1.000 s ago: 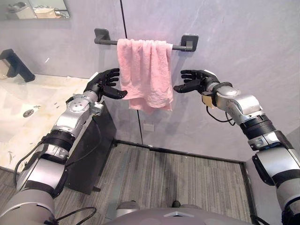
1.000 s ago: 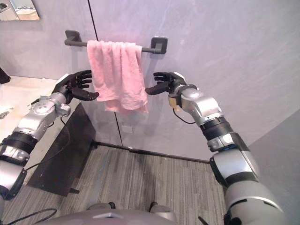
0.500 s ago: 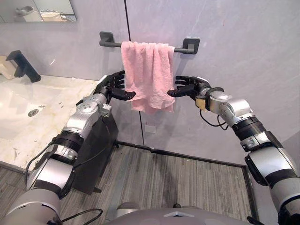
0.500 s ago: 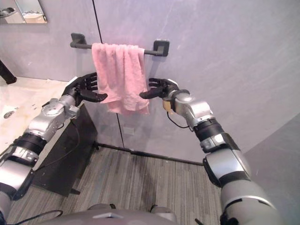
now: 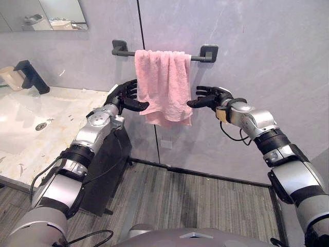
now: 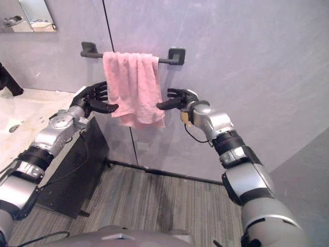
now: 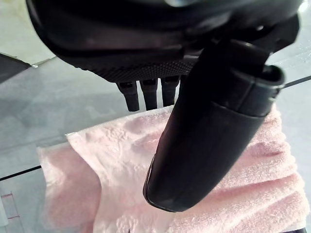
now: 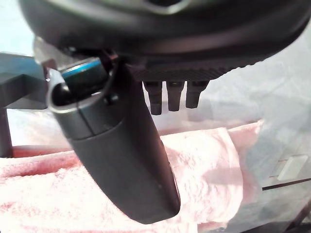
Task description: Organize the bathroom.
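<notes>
A pink towel [image 5: 163, 85] hangs bunched over a dark towel bar [image 5: 197, 57] on the grey wall. My left hand [image 5: 123, 96] is at the towel's left edge, open, its thumb reaching toward the cloth; whether it touches I cannot tell. At the towel's right edge my right hand [image 5: 209, 97] is open too, fingers straight and close to the cloth. In the wrist views the towel [image 7: 233, 194] [image 8: 204, 170] lies just past each hand's thumb, with nothing held.
A pale marble counter with a sink [image 5: 31, 131] runs along the left, with a dark faucet [image 5: 30, 77] at its back. A dark cabinet side [image 5: 105, 170] stands under it by my left arm. Below lies grey plank floor [image 5: 195, 200].
Both hands have come inward from a wider spread to the towel's two edges. The camera shifted a little, so the whole scene sits slightly differently.
</notes>
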Available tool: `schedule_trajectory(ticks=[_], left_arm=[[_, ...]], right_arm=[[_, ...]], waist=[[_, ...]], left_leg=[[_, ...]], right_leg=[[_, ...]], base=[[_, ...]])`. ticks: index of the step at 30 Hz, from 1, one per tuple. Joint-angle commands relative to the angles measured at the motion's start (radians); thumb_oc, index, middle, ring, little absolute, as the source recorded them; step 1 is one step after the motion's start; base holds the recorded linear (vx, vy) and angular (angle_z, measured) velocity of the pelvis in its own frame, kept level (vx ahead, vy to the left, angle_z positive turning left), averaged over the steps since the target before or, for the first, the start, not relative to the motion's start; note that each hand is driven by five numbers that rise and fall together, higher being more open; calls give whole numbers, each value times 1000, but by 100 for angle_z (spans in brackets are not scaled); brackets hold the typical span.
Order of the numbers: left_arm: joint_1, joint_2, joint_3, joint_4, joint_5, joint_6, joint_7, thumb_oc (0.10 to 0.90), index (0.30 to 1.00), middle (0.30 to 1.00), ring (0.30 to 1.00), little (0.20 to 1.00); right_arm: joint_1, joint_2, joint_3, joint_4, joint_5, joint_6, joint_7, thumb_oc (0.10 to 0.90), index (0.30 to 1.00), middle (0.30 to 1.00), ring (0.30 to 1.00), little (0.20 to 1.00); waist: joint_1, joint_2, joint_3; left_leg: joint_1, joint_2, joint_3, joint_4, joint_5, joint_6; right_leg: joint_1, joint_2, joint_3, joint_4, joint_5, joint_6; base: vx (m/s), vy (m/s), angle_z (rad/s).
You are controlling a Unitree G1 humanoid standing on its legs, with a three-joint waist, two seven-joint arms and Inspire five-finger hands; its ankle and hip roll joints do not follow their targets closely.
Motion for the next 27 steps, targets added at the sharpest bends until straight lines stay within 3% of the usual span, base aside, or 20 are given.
schedule_trajectory(ticks=[1,14,27], left_arm=[[-118,3,-34,64,-26,-92,36,800,900,900,900,900],[-96,12,-41,42,-24,-94,44,800,900,900,900,900],[-80,-6,-44,18,-15,-78,49,800,900,900,900,900]], right_arm=[[-148,-17,26,26,28,-134,-17,800,900,900,900,900],[-112,-56,1,14,46,-127,-43,800,900,900,900,900],[-98,-41,-9,27,77,-122,-57,800,900,900,900,900]], waist=[[37,2,-139],[38,-22,-132],[32,-34,-129]], left_leg=[[-131,39,14,-32,120,-72],[-118,3,3,-21,85,-32],[-71,-34,6,-34,62,12]], right_leg=[[67,-46,-29,76,-155,77],[45,-78,-39,94,-147,94],[9,-112,-34,126,-123,122]], base=[[46,39,0],[10,31,1],[29,24,1]])
